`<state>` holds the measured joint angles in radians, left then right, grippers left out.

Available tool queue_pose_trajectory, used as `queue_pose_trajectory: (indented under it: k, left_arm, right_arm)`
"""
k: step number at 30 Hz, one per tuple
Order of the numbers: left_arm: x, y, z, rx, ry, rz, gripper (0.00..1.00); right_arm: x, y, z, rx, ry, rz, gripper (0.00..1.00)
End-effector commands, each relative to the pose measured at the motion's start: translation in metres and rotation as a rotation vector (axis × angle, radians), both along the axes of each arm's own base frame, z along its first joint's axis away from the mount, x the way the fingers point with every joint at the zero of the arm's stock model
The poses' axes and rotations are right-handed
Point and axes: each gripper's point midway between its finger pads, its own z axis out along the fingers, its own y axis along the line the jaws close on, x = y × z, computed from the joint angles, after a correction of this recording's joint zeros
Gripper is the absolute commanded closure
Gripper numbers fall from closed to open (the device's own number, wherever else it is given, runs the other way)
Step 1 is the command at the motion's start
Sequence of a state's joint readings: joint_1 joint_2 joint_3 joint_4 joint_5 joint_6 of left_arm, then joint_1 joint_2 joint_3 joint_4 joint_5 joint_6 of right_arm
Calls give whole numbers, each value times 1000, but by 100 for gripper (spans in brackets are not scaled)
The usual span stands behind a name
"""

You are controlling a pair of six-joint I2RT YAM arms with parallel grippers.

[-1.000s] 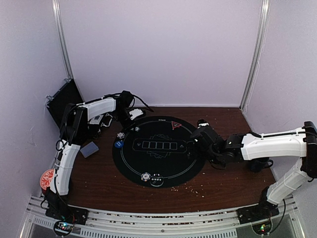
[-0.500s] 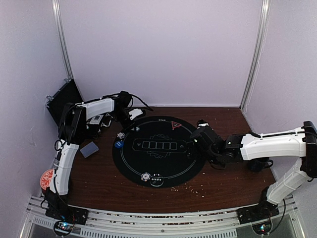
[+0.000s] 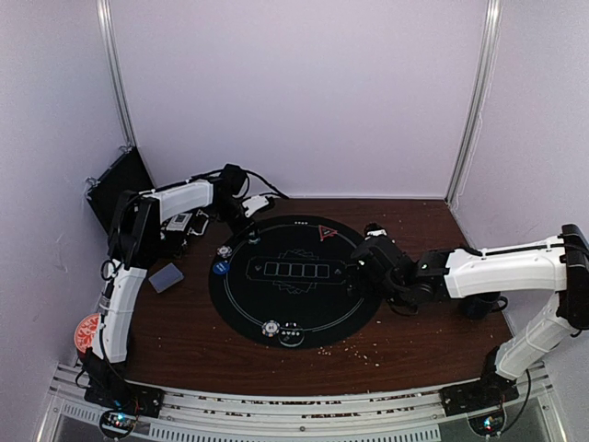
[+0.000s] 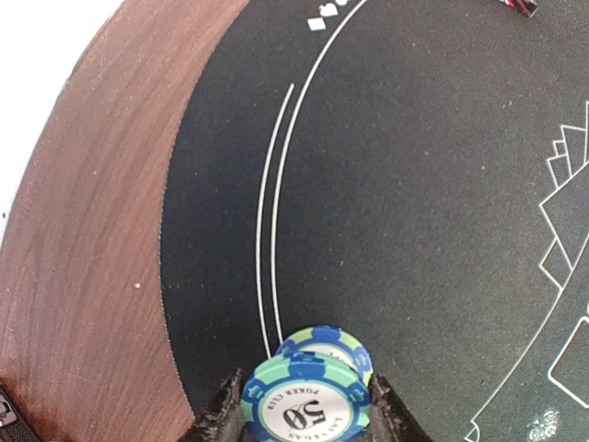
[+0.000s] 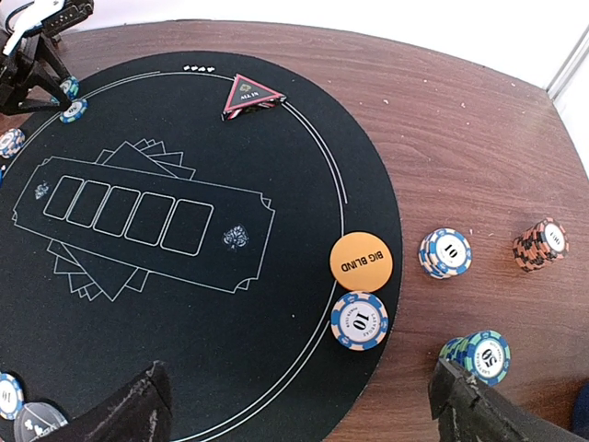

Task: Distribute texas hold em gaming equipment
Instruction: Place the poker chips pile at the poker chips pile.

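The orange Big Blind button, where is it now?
In the right wrist view, the orange Big Blind button lies at the right edge of the black mat, with a blue 10 chip below it.

L wrist view: green-blue striped poker chip marked 50 (image 4: 306, 405) clipped by bottom edge, hides most of 2nd blue-green chip (image 4: 324, 339) behind it. R wrist view: blue-white striped chip (image 5: 7, 396) cut by left edge. Top view: red-topped round can (image 3: 86, 331) partly behind white L arm (image 3: 120, 308).

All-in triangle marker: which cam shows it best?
Right wrist: the red triangle marker is big enough there to read ALL IN, and it sits at the far rim of the mat. Top external shows it only as a small red triangle. Left wrist doesn't show it.
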<state>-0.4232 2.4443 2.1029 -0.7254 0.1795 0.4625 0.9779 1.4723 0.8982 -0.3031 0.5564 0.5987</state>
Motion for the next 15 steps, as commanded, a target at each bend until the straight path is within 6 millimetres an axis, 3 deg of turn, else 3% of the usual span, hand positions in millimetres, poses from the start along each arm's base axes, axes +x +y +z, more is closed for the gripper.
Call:
queue_pose_trajectory:
  k: [1, 15]
  left_arm:
    - [8, -12, 14, -34, -41, -11, 88]
    - [6, -11, -5, -9, -8, -6, 85]
  right_arm:
    - [3, 1, 7, -13, -20, -16, 1]
    - [3, 1, 6, -26, -23, -22, 1]
